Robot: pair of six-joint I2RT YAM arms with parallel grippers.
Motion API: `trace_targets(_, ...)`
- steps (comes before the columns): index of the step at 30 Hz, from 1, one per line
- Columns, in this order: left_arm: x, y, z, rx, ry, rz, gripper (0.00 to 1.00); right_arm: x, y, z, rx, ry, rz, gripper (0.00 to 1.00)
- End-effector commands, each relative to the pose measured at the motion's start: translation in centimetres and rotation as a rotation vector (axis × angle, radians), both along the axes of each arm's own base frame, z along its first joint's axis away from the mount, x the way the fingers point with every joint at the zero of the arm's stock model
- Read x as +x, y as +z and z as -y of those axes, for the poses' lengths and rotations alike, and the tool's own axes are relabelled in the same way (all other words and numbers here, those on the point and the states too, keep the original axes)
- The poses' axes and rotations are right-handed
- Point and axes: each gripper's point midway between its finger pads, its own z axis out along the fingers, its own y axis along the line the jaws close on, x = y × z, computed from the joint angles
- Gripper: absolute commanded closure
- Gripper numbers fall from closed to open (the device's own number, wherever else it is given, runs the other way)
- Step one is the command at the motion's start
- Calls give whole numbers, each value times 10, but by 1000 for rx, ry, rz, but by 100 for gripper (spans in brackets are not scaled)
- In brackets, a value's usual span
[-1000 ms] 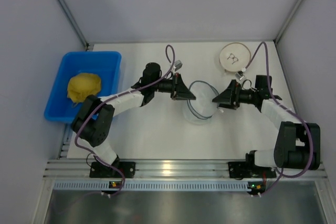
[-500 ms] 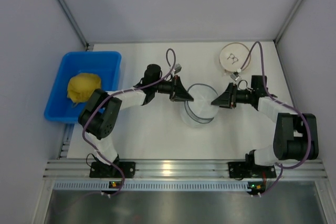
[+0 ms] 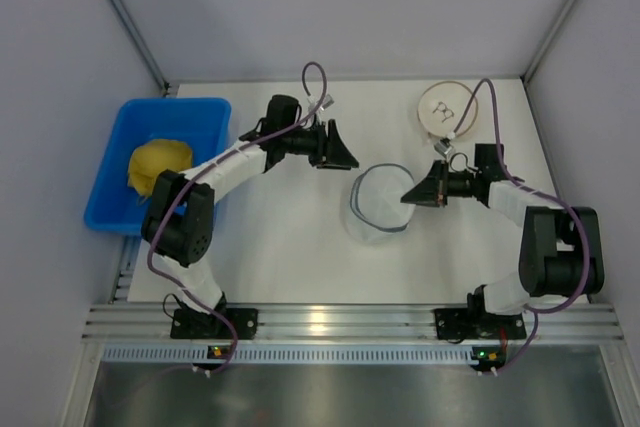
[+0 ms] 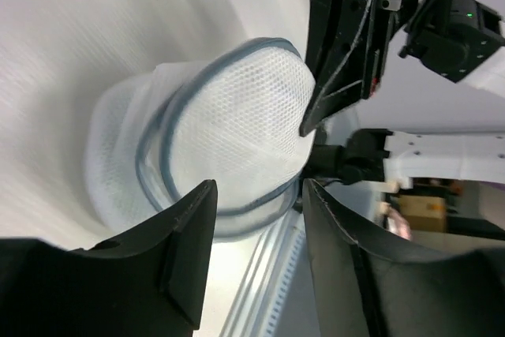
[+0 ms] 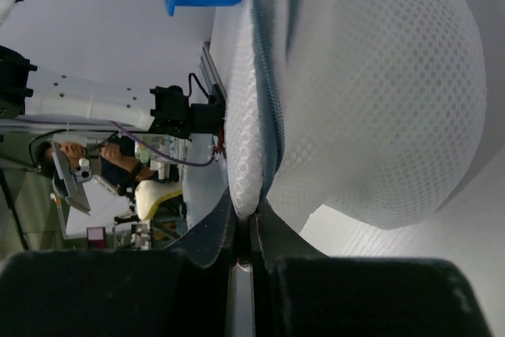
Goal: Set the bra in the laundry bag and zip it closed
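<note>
Clamping the bag's [image 5: 379, 100] dark zipper rim with the right gripper [image 5: 245, 222], fingers pressed together on the mesh edge. Bulging out ahead of those tips, propped partly upright on the white table [image 3: 280, 237]. Hanging the left gripper [image 4: 256, 195] with jaws wide apart, gripping nothing, facing the bag with its tips close to the rim. Leaving open room on both sides of that gripper. Sitting well behind it, a blue bin [image 3: 205, 117]; lying beside the right wrist, apart, a white disc [image 3: 445, 107]. Closing in at the table's edges, grey walls.

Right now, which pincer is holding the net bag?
The right pincer, shut on the rim of the laundry bag; the left pincer is open and apart from it.
</note>
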Motion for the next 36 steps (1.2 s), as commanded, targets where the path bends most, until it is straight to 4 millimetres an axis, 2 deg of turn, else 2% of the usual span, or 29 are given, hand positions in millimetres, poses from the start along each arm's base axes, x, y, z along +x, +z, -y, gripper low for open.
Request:
trace_targets(1,4,19,-24,162,-6,276,47,4,4,-2,3,8,38,100)
trace_targets(2,5,27,-29,186,-16,374,43,5,5,-2,2,5,40,100)
trace_targets(3,8,27,-36,241,-4,409,35,6,5,-2,-1,-5,26,100)
trace_targets(4,10,31,-40,273,-7,464,33,6,5,-2,-3,-11,17,100)
trace_targets(9,-7,56,-42,450,-157,901,32,-1,6,-17,-8,27,-10,100)
trace_targets(11,-28,60,-32,506,-274,1083,33,-4,5,-23,-12,49,-21,100)
trace_targets(12,-37,56,-29,527,-323,1136,33,-4,4,-25,-15,54,-24,100)
trace_targets(13,-61,55,-14,515,-408,1206,35,-5,4,-28,-18,66,-27,100)
trace_targets(15,-80,52,-6,531,-557,1357,36,-4,3,-31,-31,68,-36,100)
trace_targets(16,-109,45,3,505,-680,1383,37,-4,3,-33,-35,73,-39,100)
trace_targets(17,-117,43,10,498,-770,1443,38,-2,5,-34,-36,73,-34,100)
trace_targets(21,-171,24,39,479,-1036,1448,41,-3,9,-40,-48,77,-50,100)
trace_targets(23,-184,11,47,519,-1145,1424,42,-5,9,-45,-54,93,-52,100)
trace_targets(24,-197,6,53,530,-1197,1438,43,-7,8,-46,-58,96,-56,100)
trace_targets(27,-211,-11,63,604,-1288,1453,44,-10,6,-51,-65,104,-66,100)
trace_targets(28,-213,-24,65,641,-1327,1445,44,-12,4,-54,-68,112,-70,100)
trace_targets(31,-216,-35,71,726,-1371,1463,45,-16,3,-60,-78,127,-75,100)
trace_targets(33,-209,-46,78,813,-1378,1457,46,-16,2,-62,-93,124,-71,100)
trace_targets(34,-200,-53,81,887,-1370,1448,46,-17,2,-65,-98,130,-67,100)
trace_targets(36,-194,-57,84,945,-1375,1440,46,-18,-2,-66,-119,124,-72,100)
